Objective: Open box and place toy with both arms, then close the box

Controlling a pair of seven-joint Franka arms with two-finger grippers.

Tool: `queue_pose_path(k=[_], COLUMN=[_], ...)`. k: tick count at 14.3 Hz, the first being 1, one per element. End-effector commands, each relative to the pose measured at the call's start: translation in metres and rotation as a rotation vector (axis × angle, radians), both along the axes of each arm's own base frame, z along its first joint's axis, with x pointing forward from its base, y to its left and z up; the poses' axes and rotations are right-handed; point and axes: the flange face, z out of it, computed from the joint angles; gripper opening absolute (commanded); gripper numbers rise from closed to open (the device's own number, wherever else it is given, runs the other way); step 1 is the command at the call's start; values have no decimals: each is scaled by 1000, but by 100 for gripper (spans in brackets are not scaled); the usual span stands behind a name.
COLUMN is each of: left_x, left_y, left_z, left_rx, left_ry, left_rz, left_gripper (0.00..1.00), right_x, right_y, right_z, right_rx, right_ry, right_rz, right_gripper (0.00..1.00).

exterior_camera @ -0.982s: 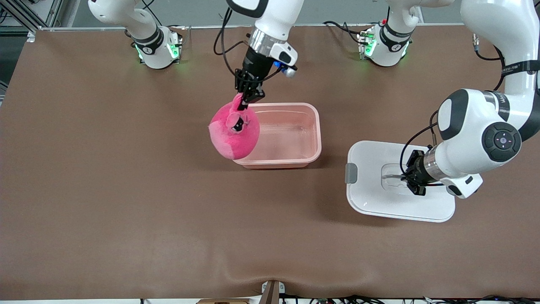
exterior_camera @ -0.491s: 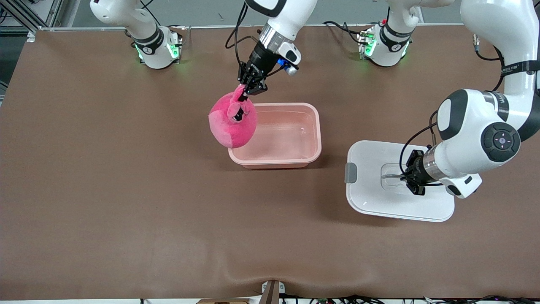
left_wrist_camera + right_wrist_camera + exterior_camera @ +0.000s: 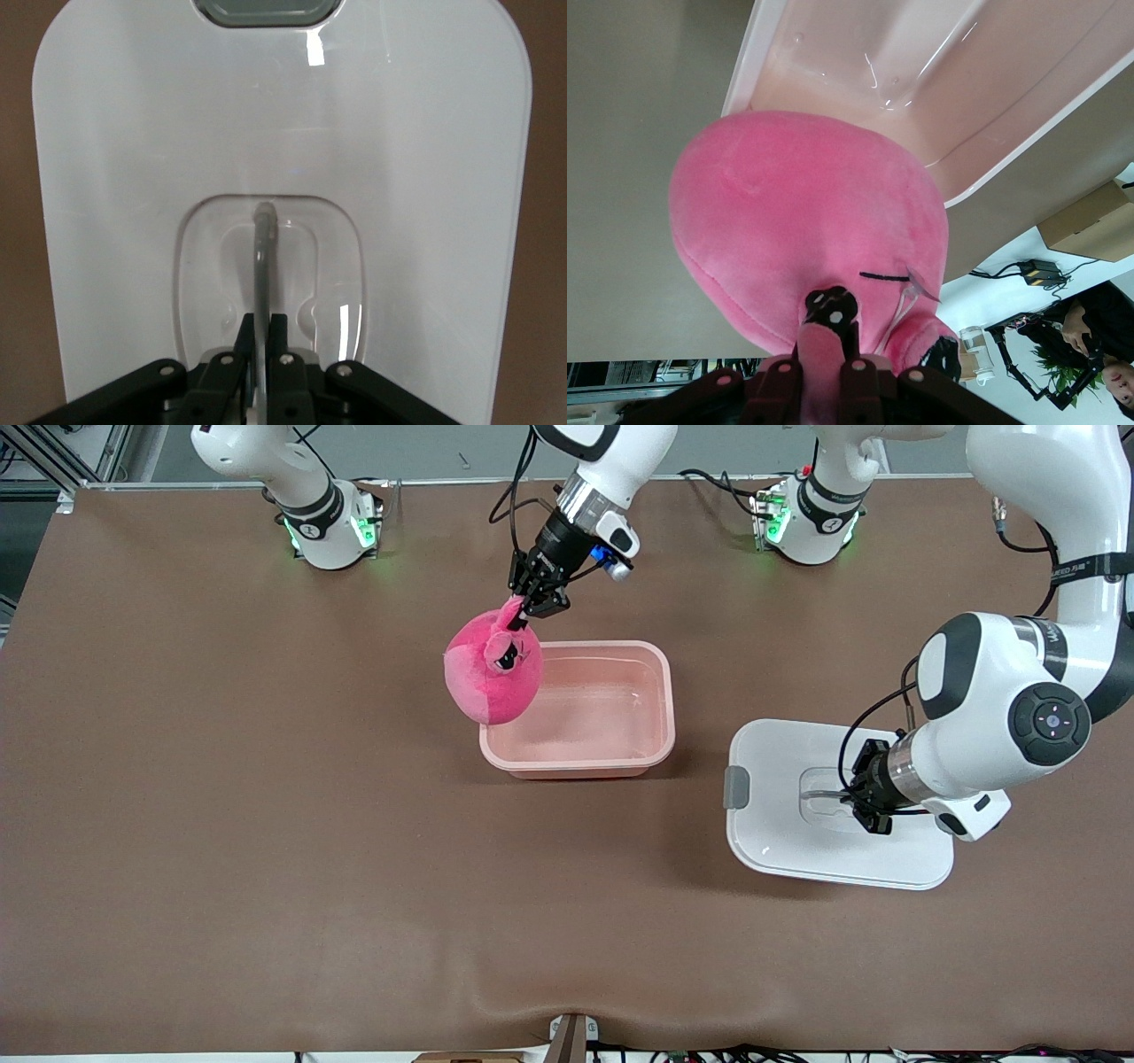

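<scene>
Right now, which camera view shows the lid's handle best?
The left wrist view: the lid's handle fills the centre, pinched in the left pincer. The front view shows it small and partly hidden; the right wrist view misses it.

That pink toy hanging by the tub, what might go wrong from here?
The right tool pinches only a small nub of the toy, so it might slip. The toy hangs over the box rim, so it could land outside. The left tool grips the lid by its thin handle, which could twist.
</scene>
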Motion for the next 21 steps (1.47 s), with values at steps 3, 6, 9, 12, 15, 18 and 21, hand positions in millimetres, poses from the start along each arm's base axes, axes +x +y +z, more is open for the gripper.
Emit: queue_pose_path(k=[3, 6, 9, 12, 15, 18, 21], left_x=[-6, -6, -6, -6, -6, -6, -6], left_y=[2, 2, 2, 3, 2, 2, 2], left_z=[7, 7, 6, 5, 5, 4, 5], left_rx=[14, 14, 14, 12, 10, 9, 6], left_ry=[1, 1, 3, 4, 4, 6, 5], left_rz=[-16, -17, -19, -38, -40, -40, -37], left_gripper=[0, 0, 0, 0, 0, 0, 0], right_x=[2, 6, 10, 15, 36, 75, 129], right_y=[7, 16, 15, 12, -5, -49, -110], right_z=[15, 27, 32, 35, 46, 78, 110], right_rx=[18, 47, 54, 59, 82, 172, 301], right_ry=[-45, -62, -67, -69, -86, -149, -87], right_rz=[6, 0, -9, -19, -92, -287, -460], right_gripper=[100, 100, 100, 100, 100, 100, 100])
